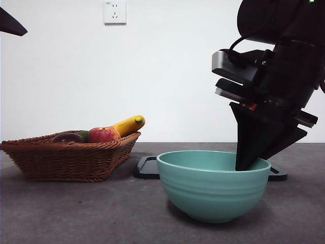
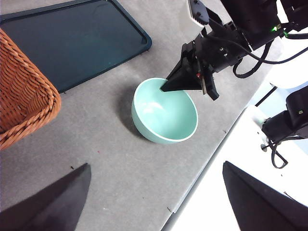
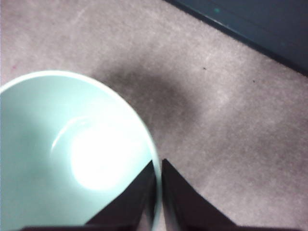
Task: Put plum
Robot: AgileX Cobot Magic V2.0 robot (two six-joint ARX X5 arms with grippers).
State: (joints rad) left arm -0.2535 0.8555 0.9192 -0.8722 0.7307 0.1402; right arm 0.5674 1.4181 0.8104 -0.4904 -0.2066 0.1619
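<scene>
The plum (image 1: 67,138), dark maroon and glossy, lies in the wicker basket (image 1: 71,158) at the left, next to a red apple (image 1: 103,134). My right gripper (image 1: 249,163) reaches down to the teal bowl (image 1: 213,189) and is shut on its rim, one jaw inside and one outside, as the right wrist view shows at the gripper (image 3: 158,168) and the bowl (image 3: 57,144). My left gripper (image 2: 156,166) hangs high over the table, open and holding nothing. From there I see the bowl (image 2: 163,113) and the right gripper (image 2: 167,86) at its far rim.
A yellow banana (image 1: 129,123) and a green fruit (image 1: 84,134) share the basket (image 2: 24,91). A dark flat tray (image 1: 146,168) lies behind the bowl, also visible as the tray (image 2: 72,38). The table's edge (image 2: 207,178) runs close beside the bowl.
</scene>
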